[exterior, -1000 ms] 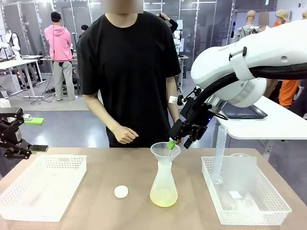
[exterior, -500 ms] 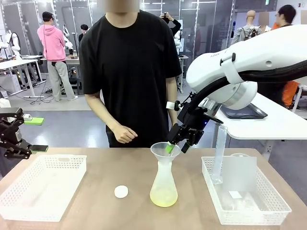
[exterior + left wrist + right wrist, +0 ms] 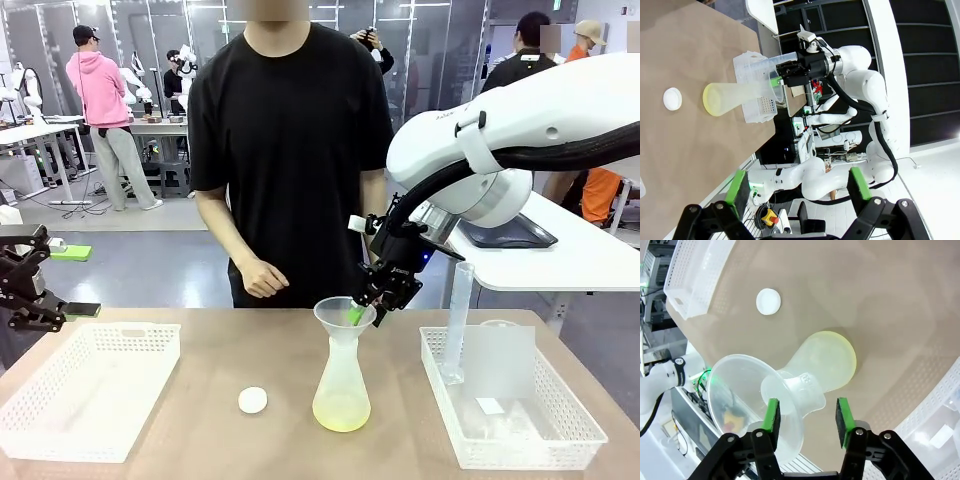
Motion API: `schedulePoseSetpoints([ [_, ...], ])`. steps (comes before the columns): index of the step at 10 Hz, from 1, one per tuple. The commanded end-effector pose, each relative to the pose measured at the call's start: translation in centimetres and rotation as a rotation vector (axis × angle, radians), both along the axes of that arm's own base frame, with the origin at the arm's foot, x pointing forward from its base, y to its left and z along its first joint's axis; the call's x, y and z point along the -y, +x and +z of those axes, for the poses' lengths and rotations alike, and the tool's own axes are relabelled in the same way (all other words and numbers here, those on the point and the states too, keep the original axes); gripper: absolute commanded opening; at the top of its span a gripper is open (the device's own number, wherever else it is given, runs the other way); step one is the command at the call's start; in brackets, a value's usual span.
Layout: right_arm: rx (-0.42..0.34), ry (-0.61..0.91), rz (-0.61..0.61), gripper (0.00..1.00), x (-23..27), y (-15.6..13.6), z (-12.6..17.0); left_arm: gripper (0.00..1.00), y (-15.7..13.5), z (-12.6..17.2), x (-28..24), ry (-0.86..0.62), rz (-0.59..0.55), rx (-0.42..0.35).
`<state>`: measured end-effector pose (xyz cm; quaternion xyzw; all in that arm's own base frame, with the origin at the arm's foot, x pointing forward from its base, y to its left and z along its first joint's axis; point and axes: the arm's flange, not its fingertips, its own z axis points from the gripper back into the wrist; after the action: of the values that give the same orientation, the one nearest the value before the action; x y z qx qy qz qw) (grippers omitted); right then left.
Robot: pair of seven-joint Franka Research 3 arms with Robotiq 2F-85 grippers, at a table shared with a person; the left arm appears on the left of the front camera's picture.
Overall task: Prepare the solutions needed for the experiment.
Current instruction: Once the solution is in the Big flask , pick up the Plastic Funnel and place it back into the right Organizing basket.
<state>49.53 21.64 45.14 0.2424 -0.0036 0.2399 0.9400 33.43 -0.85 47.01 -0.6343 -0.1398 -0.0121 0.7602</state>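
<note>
Centre frame: your right hand point(image 3: 357, 314) is spread, straddling the funnel point(image 3: 333, 311) rim atop the flask point(image 3: 341, 372); the solutions point(image 3: 341, 414) lie shallow. Left edge: your left hand point(image 3: 76, 281) is spread.

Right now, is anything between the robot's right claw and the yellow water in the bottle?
Yes. The right gripper is at the rim of the funnel, which sits in the neck of the flask. The solutions lie at the flask's bottom, so the funnel and the flask's wall stand between them.
</note>
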Motion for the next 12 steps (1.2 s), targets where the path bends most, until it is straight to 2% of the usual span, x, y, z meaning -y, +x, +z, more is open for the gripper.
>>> schedulePoseSetpoints([
  [1,-0.038,-0.019,-0.040,0.33,-0.7,0.5,0.4,1.00,0.1,0.1,0.1,-0.017,-0.006,0.006],
  [2,-0.047,-0.021,-0.050,0.43,-0.8,0.5,0.3,1.00,0.1,0.1,0.1,-0.017,-0.006,0.006],
  [3,-0.056,-0.016,-0.071,0.14,-0.9,0.6,0.4,1.00,0.1,0.1,0.1,-0.017,-0.006,0.006],
  [4,-0.064,-0.022,-0.084,0.25,-0.9,0.5,0.5,1.00,0.1,0.1,0.1,-0.017,-0.006,0.006],
  [5,-0.061,-0.025,-0.087,0.00,-1.0,0.3,0.6,1.00,0.1,0.1,0.1,-0.017,-0.006,0.006],
  [6,-0.060,-0.033,-0.095,0.06,-1.0,0.2,0.6,1.00,0.1,0.1,0.1,-0.017,-0.006,0.006],
  [7,-0.057,-0.039,-0.098,0.00,-1.0,0.0,0.5,1.00,0.1,0.1,0.1,-0.017,-0.006,0.006],
  [12,-0.049,-0.019,-0.108,0.00,-0.7,-1.0,0.9,1.00,0.1,0.1,0.1,-0.017,-0.006,0.006],
])
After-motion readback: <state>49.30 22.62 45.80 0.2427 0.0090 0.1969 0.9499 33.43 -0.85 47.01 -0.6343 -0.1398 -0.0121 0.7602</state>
